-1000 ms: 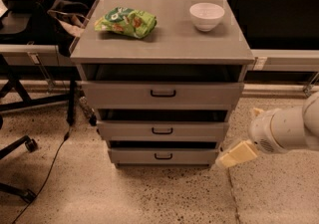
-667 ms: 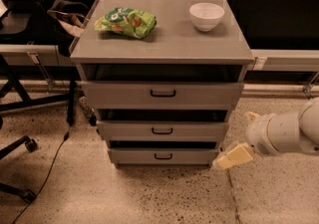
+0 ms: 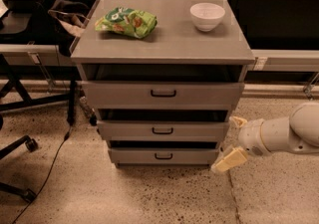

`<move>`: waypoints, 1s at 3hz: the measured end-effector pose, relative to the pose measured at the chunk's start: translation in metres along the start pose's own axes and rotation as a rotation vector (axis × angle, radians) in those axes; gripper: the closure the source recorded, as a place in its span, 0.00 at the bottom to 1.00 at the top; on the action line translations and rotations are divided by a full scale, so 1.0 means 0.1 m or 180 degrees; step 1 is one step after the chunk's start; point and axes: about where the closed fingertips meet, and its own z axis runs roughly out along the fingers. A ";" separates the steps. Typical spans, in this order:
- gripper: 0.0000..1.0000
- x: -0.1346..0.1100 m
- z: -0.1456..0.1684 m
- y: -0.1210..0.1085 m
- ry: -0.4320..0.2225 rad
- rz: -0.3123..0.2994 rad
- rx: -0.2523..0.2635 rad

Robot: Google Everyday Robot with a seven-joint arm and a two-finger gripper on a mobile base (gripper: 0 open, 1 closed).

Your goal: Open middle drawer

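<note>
Camera view: the middle drawer [image 3: 124,131] sits between the taller top drawer [image 3: 119,94] and the narrower bottom drawer [image 3: 129,157] of the grey cabinet, its low front bearing a small black loop handle [image 3: 162,130], with a dark gap showing above it; the gripper [image 3: 225,143] hangs just beside the cabinet's right front corner, level with the two lower drawers, its two pale fingers [image 3: 230,160] spread apart and holding nothing, apart from the handle; on the cabinet's top surface [image 3: 174,39] a green snack bag [image 3: 127,21] lies at the left and a white bowl [image 3: 207,16] stands at the right; a black cable [image 3: 47,168] trails over the speckled floor [image 3: 149,198] to the left.
</note>
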 end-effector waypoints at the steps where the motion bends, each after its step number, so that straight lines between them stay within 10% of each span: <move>1: 0.00 0.00 0.00 0.00 0.0002 0.0003 0.0002; 3: 0.50 0.00 0.00 0.00 0.0002 0.0004 0.0003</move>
